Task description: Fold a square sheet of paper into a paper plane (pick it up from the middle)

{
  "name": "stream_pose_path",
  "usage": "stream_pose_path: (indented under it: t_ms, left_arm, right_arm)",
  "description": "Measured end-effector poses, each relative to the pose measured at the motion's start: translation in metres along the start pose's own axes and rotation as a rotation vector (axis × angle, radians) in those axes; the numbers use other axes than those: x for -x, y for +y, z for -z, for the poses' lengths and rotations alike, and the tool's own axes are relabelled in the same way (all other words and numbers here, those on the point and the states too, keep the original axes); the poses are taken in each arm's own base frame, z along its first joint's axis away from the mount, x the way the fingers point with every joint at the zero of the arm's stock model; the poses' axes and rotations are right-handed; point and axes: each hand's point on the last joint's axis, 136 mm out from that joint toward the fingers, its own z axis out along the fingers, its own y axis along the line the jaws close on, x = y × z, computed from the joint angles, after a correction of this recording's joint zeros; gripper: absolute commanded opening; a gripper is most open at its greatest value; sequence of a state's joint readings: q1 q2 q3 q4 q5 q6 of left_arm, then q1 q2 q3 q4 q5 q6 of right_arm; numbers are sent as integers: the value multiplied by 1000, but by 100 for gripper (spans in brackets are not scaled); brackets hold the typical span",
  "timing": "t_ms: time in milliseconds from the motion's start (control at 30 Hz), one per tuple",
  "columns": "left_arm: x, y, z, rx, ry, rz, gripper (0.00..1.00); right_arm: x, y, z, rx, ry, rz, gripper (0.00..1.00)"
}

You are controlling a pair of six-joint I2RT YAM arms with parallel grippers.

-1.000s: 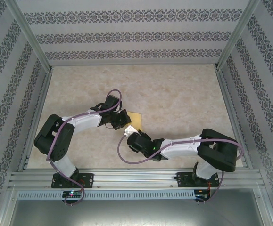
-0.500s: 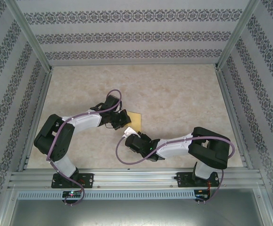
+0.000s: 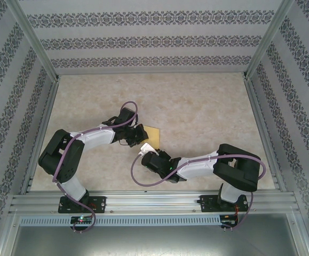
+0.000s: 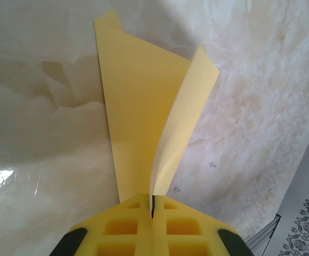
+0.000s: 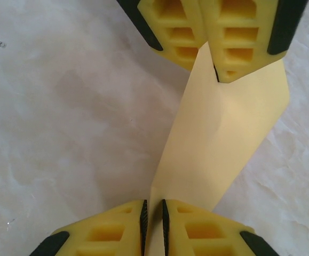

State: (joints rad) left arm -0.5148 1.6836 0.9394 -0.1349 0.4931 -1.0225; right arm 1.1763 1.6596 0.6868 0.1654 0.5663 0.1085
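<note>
The right gripper (image 5: pixel 154 205) has drawn its jaws in over the last second, from well spread to a narrow slit, and the near end of the sheet of paper (image 5: pixel 223 138) runs down into that slit. Pale paper shows in the gap between the dark pads; whether they already bite on it or merely flank it cannot be told from the right wrist view.

The left gripper (image 4: pixel 152 200) has not changed: its jaws are pressed together on the other end of the paper, which rises out of the seam between its yellow fingers. From there the sheet fans out in two long pointed flaps, one lying flat on the counter (image 3: pixel 197 106) and the other standing up at an angle from the centre crease.

From above, the right arm has pulled its elbow in toward its base but barely moved its gripper, and the two grippers still sit nose to nose near the middle of the counter, toward its near edge. A corner of the yellow-orange paper shows just beyond them.

For the task, this looks like a handover or a second hold being set. The sheet is already creased and partly folded, not yet a finished dart. Once the right jaws finish closing, the paper would be held at both ends, ready for the next fold or a regrip.
</note>
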Motion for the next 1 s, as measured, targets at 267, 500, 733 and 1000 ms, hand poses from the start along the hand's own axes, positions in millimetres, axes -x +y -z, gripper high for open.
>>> stream_pose_path:
  t_ms: [267,500,733,1000]
  left_arm:
    - [0,0,0,1,0,0,6]
    - [-1,1,3,9,-1,3,16]
    - [2,0,20,31,-50,-5,40]
    - [18,3,64,81,-203,-12,54]
  right_arm:
    - [0,-3,0,-16,-1,-23,4]
    - [-1,-4,-2,1,-15,-63,0]
    - [-14,-6,-3,103,-8,-120,0]
    - [-7,-4,-3,280,-47,-254,0]
